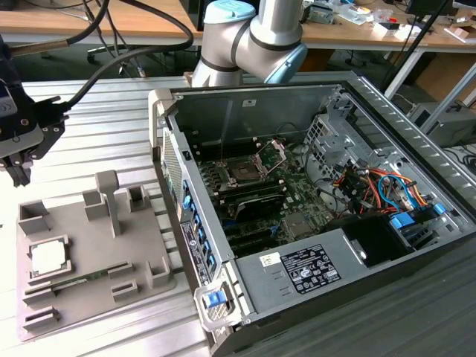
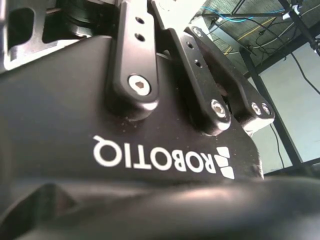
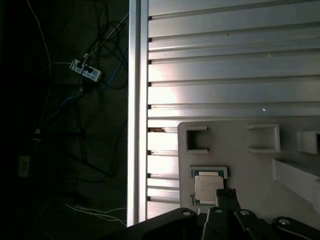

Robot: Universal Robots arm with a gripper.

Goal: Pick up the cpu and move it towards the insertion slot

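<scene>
The cpu (image 1: pixel 47 256) is a thin square chip with a pale silvery top, lying in a recess of the grey fixture plate (image 1: pixel 89 290) at the exterior view's left. In the first wrist view the cpu (image 3: pixel 208 186) shows in its holder, close to a black fingertip (image 3: pixel 226 196). My gripper (image 1: pixel 26 160) hangs above the fixture's far left corner, closed and holding nothing. The insertion slot (image 1: pixel 244 172) sits on the motherboard inside the open computer case, dark in the centre, with its metal retaining plate (image 1: pixel 274 151) hinged up.
The open computer case (image 1: pixel 387 111) lies on the ribbed aluminium table (image 1: pixel 111 134), its raised side wall (image 1: pixel 186 216) standing between fixture and motherboard. Grey upright blocks (image 1: pixel 108 197) rise from the fixture. Cables and a drive cage fill the case's right side. The table edge (image 3: pixel 134 125) drops to a dark floor.
</scene>
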